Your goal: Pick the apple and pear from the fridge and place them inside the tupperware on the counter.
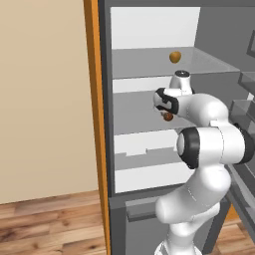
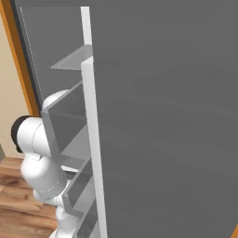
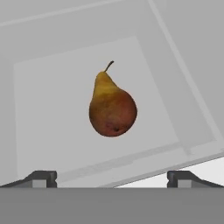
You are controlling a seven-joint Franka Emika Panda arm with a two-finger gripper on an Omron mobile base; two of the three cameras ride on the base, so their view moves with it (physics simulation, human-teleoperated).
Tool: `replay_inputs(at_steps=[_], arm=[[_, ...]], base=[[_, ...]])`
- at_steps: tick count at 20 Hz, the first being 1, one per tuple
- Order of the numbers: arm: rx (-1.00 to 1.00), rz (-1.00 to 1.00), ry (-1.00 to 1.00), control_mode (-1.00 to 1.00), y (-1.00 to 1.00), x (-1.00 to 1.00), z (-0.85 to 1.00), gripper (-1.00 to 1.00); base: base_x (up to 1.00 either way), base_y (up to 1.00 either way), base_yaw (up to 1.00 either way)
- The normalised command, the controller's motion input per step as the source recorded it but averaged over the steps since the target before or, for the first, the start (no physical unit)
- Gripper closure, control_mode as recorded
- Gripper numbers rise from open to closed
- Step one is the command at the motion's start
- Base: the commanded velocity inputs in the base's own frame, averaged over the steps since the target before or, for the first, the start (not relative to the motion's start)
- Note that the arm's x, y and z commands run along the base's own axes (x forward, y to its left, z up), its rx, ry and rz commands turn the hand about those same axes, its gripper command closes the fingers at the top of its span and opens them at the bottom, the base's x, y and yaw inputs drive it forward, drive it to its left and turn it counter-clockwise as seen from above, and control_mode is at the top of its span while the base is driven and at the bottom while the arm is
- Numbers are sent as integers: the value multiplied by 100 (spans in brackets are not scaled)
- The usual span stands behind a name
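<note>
**Your open gripper is over the pear on the fridge's middle shelf**

Your gripper (image 3: 112, 178) has its jaws spread wide and empty, with the pear (image 3: 112, 105) centred beyond the fingertips and untouched. It lies on the middle glass shelf of the fridge (image 1: 149, 107). A yellow-orange fruit (image 1: 175, 57) sits on the shelf above, further back.

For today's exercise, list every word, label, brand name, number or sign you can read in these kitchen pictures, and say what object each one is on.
None: no readable text, number or sign appears in these pictures.
The fridge walls, shelves and door are plain grey.
The pear-shaped fruit in the hand view carries no sticker.
The robot arm is plain white with no lettering.
</note>
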Motion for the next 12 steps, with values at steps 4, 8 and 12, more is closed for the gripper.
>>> replay_inputs(at_steps=[4,8,12], arm=[[0,0,0,-100,-2,14,-16,-100],[0,0,0,-100,-3,15,-14,-100],[0,0,0,-100,-7,15,-16,-100]], base=[[0,0,0],[0,0,0],[0,0,0]])
